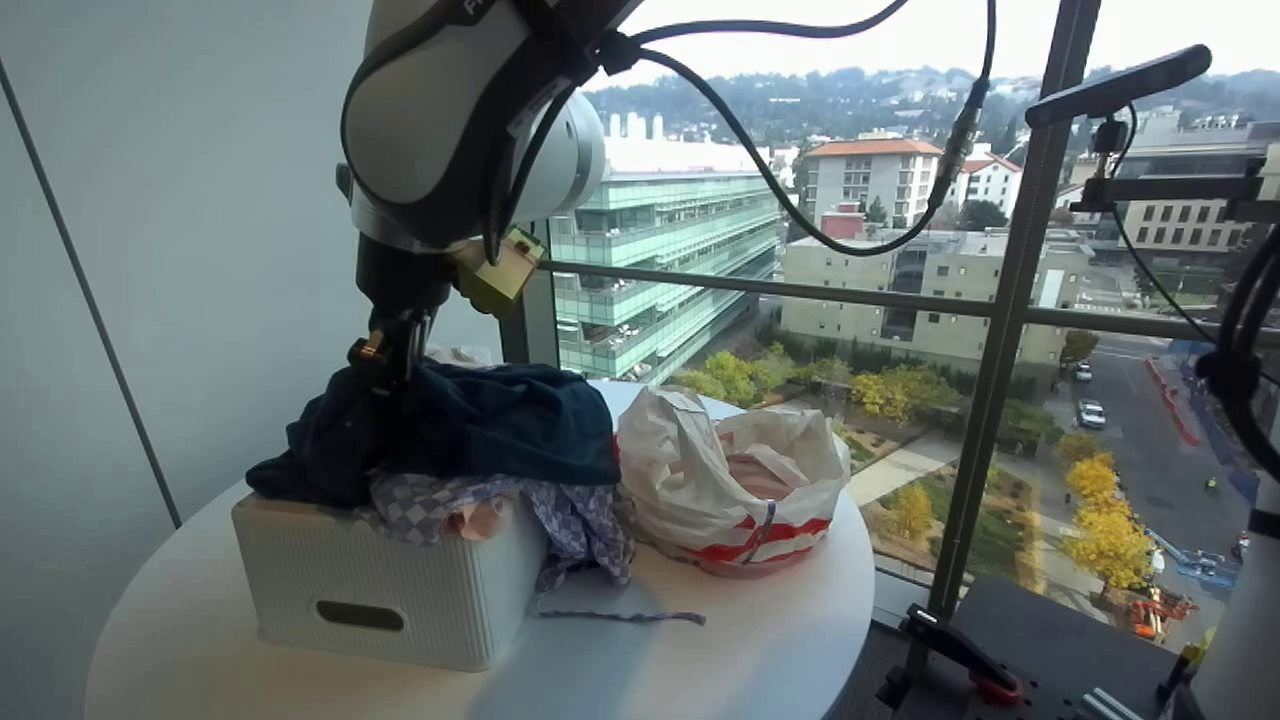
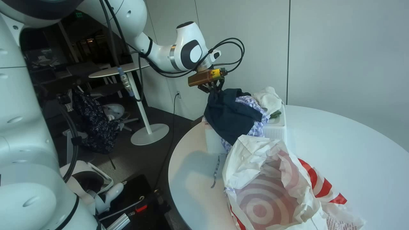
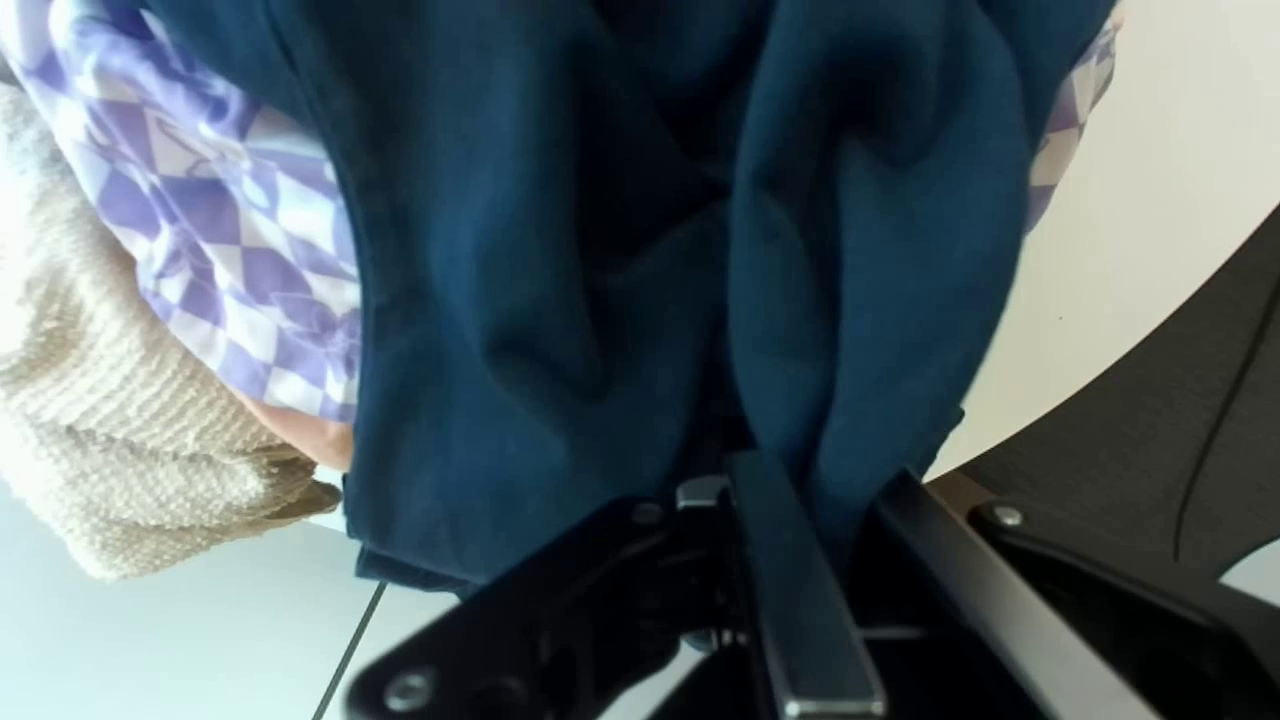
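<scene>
the end effector pinches a fold of the navy cloth, the rest heaped over the white bin on the round surface. i'd lift slowly and straight, so the checked fabric underneath isn't dragged along.

Round white table: ribbed white bin stands on it, red-and-white plastic bag sits just beside the bin. Thin cloth tie lies on the table too, near the bag.
</scene>
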`<state>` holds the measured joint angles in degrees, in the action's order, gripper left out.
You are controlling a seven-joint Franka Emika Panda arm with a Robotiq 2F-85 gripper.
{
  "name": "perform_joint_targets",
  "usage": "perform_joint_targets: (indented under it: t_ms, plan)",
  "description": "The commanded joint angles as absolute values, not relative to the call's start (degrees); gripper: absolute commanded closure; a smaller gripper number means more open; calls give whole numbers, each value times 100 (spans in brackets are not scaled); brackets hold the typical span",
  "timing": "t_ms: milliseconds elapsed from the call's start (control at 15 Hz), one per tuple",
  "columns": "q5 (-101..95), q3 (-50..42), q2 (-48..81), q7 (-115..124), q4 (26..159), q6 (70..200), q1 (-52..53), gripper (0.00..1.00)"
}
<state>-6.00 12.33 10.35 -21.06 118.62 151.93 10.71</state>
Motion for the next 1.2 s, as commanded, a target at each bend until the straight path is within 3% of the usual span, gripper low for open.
perform_joint_targets:
  t_ms: [0, 1133]
  plan:
    - [-678, 1214, 938, -1824, 11877, 15369, 1078, 100]
    - [-2204, 87, 36, 1130, 10249, 15433, 714, 99]
